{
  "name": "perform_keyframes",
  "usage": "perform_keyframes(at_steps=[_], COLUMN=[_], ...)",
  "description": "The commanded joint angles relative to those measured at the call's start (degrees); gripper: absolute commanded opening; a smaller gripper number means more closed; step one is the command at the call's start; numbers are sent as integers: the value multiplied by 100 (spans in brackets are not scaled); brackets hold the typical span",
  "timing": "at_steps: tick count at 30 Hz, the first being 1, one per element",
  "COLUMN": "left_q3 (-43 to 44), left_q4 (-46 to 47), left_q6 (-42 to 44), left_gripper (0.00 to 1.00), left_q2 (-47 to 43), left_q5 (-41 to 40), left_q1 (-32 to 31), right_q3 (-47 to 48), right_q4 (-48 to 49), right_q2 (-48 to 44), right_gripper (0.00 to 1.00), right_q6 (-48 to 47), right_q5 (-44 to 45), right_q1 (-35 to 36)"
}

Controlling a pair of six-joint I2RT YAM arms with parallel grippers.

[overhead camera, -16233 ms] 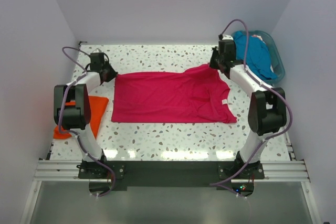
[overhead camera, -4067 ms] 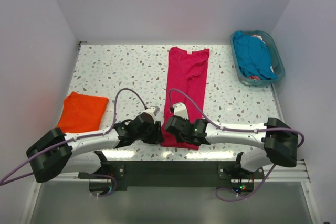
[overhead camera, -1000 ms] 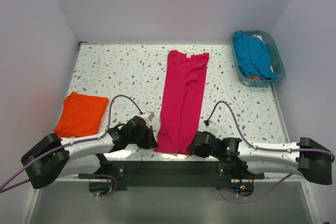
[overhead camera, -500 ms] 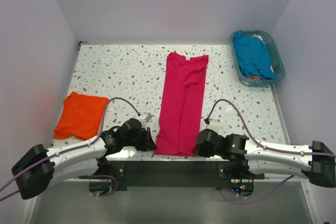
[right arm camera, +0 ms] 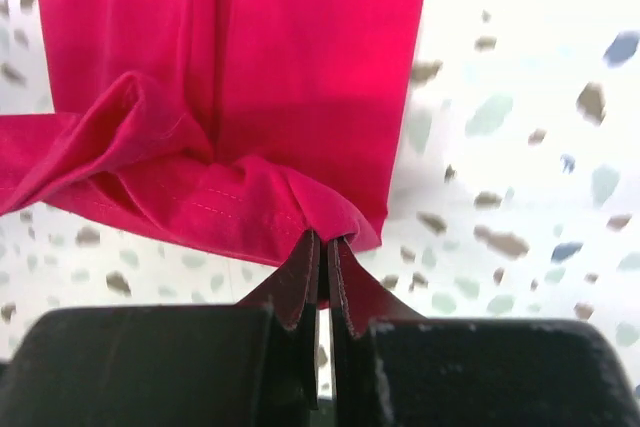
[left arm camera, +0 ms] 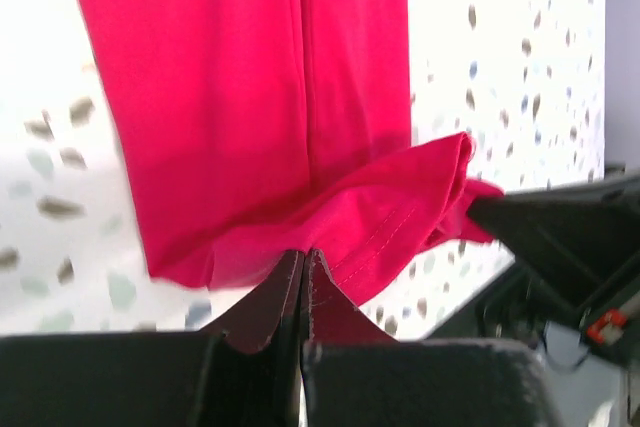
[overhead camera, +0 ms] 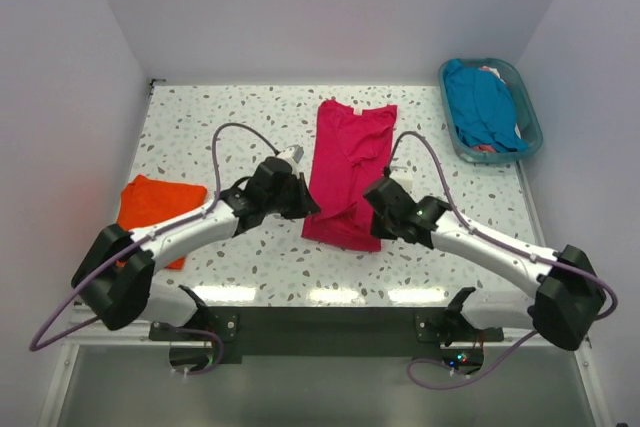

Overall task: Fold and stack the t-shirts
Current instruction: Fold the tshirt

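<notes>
A hot pink t-shirt [overhead camera: 352, 147], folded into a long narrow strip, lies across the middle of the table. Its near hem is lifted and doubled back over the strip. My left gripper [overhead camera: 308, 209] is shut on the hem's left corner, which shows in the left wrist view as the pink t-shirt [left arm camera: 260, 97] pinched at the left gripper [left arm camera: 302, 253]. My right gripper [overhead camera: 377, 205] is shut on the right corner, where the pink t-shirt [right arm camera: 250, 77] meets the right gripper [right arm camera: 323, 239]. A folded orange t-shirt [overhead camera: 150, 209] lies at the left. A teal t-shirt [overhead camera: 482, 99] fills the basket.
The teal plastic basket [overhead camera: 530, 117] stands at the far right corner. Both arms reach diagonally across the near half of the speckled table [overhead camera: 220, 127], and their purple cables loop above them. The table's near edge runs just in front of the arm bases.
The right gripper has closed on the pink hem. Both grippers have lifted that hem from the near edge and carried it toward the far side, so the strip looks shorter.
</notes>
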Motion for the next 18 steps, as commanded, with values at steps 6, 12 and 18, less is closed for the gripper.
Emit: perform_keyframes(at_steps=[6,12,18], left_q3=[1471,2305,3299], left_q4=[1150,1327,1318], left_q6=[124,185,361], left_gripper=[0,0,0], left_q2=[1747,2775,3777], left_q5=[-184,-1,518], left_q1=[782,1248,1512], right_q3=[1378,1949,2388], right_q4=[1180,1708,1955], right_q2=[1607,2607,3259], right_gripper=[0,0,0], right_q6=[-1387,-1580,-1598], right_q5=[-198,-867,-1359], right_q1=[-1380,-2241,-2760])
